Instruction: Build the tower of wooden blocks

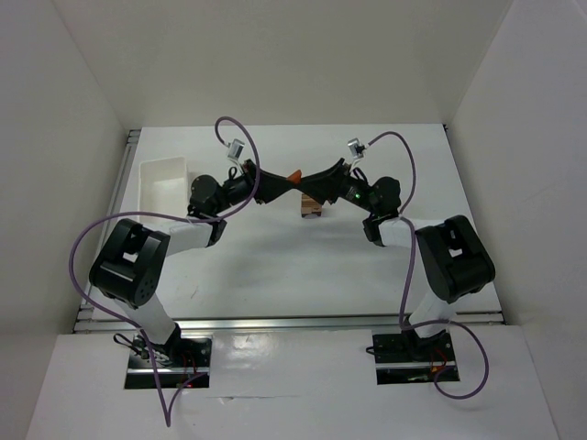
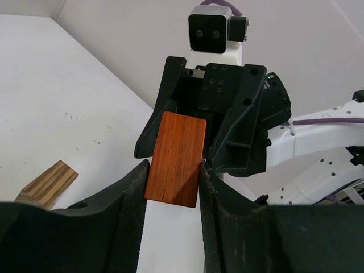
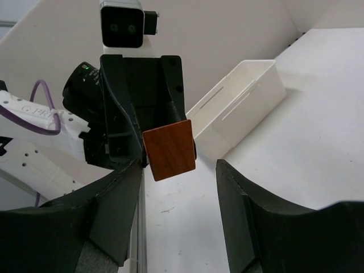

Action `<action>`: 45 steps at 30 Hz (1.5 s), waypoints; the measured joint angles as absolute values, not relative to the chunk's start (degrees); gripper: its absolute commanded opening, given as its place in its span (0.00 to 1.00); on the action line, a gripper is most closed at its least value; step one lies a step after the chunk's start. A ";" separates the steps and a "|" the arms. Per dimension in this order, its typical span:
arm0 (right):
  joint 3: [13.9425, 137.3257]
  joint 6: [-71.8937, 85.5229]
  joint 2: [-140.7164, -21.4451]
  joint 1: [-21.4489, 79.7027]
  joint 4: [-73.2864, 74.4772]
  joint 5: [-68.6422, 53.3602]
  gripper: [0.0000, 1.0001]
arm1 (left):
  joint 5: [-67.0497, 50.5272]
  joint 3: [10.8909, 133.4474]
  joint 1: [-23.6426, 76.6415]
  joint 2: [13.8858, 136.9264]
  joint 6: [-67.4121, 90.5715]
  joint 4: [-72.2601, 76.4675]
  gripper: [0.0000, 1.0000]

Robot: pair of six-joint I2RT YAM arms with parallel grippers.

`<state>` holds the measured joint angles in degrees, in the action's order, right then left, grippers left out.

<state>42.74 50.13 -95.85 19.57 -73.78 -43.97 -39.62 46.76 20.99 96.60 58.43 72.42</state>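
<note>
Clamping red block (image 2: 175, 159) between both fingers: left gripper (image 2: 172, 173), hanging over mid-table. Right gripper (image 3: 179, 170) facing it nose to nose, fingers standing apart around same block, gap showing on one side, not gripping. Block hovering over small wood stack (image 1: 313, 210) on table (image 1: 275, 266). White tray (image 3: 239, 108) sitting far-left, open side up, thin slots showing in side wall, well apart from stack.

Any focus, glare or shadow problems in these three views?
Top external: even light, soft shadows, no glare; the red-brown block is tiny in frame. Left wrist: block sharp, the left gripper's fingers dark and slightly soft. Right wrist: block sharp, white tray bright but not washed out.
</note>
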 measured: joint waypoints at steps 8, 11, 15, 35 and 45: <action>43.53 54.26 -97.62 19.46 -75.35 -45.15 0.58 | -39.55 47.29 21.47 96.62 55.55 72.10 0.00; 43.57 55.81 -98.10 19.46 -75.83 -45.45 0.58 | -39.27 47.29 21.54 96.62 54.94 71.57 0.00; 43.57 56.60 -98.15 19.46 -75.88 -45.76 0.53 | -39.18 47.29 21.74 96.62 53.78 71.59 0.00; 46.00 59.99 -100.36 18.70 -76.62 -48.90 0.58 | -38.79 47.29 21.78 96.55 54.65 71.20 0.00; 47.27 58.41 -99.81 17.63 -76.62 -51.96 0.55 | -40.32 47.62 21.93 96.55 58.72 71.18 0.00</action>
